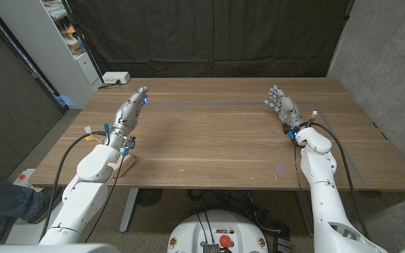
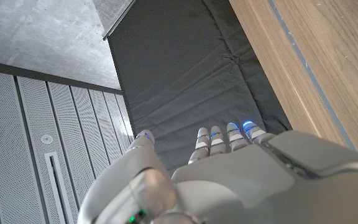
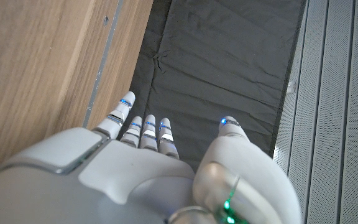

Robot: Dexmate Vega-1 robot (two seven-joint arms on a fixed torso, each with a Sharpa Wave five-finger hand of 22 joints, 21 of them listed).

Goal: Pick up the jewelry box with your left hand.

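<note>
- Smooth white shells cover both forearms, which come in over the near edge of the worktop, a rectangular slab of brown wood grain.
- Beneath the left forearm, at the near left corner of the worktop, sits a small pale pink-beige boxy thing, partly hidden by the arm; whether it is the jewelry box I cannot tell.
- Left hand reaches forward well beyond that pale thing, its metallic grey fingers extended close together with blue-lit tips, and it holds nothing.
- Its wrist view shows the rounded pale palm of the left hand, with the fingers straight and side by side and the thumb set apart.
- Right hand stands over the far right part of the worktop, its fingers fanned apart and empty.
- From its own wrist camera the right hand's fingers lie straight, close together, the thumb apart.
- A thin straight seam crosses the wood between the two hands.
- Beyond the left hand, a white flat box sits on the far left corner.
- Furthest back hangs a black wrinkled cloth.
</note>
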